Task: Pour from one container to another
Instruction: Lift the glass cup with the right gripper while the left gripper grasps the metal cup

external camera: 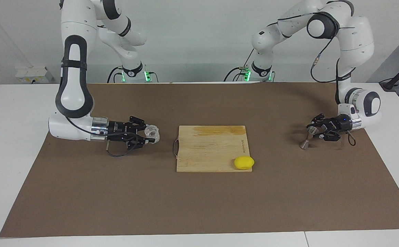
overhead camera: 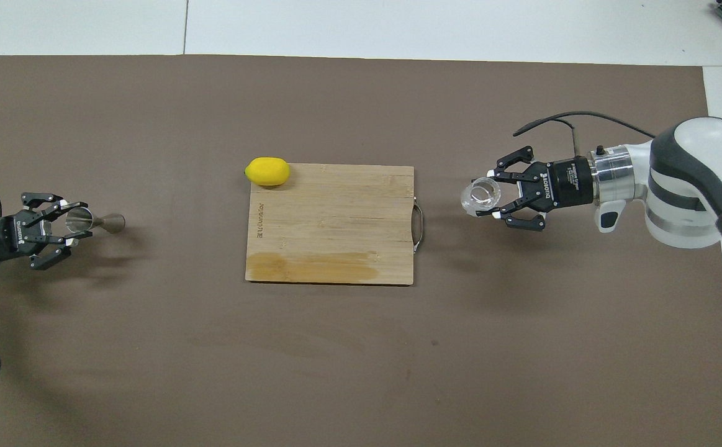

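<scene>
The clear glass cup (external camera: 152, 132) is upright between the fingers of my right gripper (external camera: 148, 136), low over the brown mat toward the right arm's end of the table. It shows mouth up in the overhead view (overhead camera: 480, 195), with the right gripper (overhead camera: 495, 197) shut on it. The metal jigger (external camera: 305, 139) stands on the mat toward the left arm's end, slightly tilted. My left gripper (external camera: 313, 129) is shut on its upper cone. In the overhead view the jigger (overhead camera: 97, 221) sticks out of the left gripper (overhead camera: 77, 220).
A wooden cutting board (external camera: 213, 147) with a metal handle lies in the middle of the mat (external camera: 199, 206). A yellow lemon (external camera: 244, 162) sits on the board's corner farthest from the robots, toward the left arm's end.
</scene>
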`<state>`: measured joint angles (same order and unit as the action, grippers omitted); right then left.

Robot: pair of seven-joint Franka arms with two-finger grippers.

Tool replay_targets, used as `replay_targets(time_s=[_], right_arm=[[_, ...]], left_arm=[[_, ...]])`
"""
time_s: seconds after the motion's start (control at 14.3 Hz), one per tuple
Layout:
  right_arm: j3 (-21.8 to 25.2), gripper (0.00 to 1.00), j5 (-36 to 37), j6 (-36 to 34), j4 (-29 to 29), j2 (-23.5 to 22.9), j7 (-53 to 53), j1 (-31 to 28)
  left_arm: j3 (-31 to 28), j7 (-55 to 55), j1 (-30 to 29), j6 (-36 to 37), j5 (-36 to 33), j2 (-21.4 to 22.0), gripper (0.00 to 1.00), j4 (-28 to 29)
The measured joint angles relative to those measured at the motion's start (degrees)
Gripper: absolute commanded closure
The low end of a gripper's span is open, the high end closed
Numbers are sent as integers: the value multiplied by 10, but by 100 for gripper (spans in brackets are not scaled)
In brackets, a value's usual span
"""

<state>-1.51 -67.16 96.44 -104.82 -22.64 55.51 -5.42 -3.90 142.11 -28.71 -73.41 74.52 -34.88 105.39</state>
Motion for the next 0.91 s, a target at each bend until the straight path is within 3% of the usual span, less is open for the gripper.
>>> replay_targets(time_s=[0.14, 0.49, 0.91], right_arm=[[0, 100, 0, 1, 0, 0, 0, 0], [0, 100, 0, 2, 0, 0, 0, 6], [0, 100, 0, 3, 1, 2, 1, 7]], left_arm=[[4, -29, 4, 0, 0, 0, 69, 0], [9, -52, 43, 0, 17, 5, 100, 0], [9, -67, 51, 2, 18, 29, 100, 12]])
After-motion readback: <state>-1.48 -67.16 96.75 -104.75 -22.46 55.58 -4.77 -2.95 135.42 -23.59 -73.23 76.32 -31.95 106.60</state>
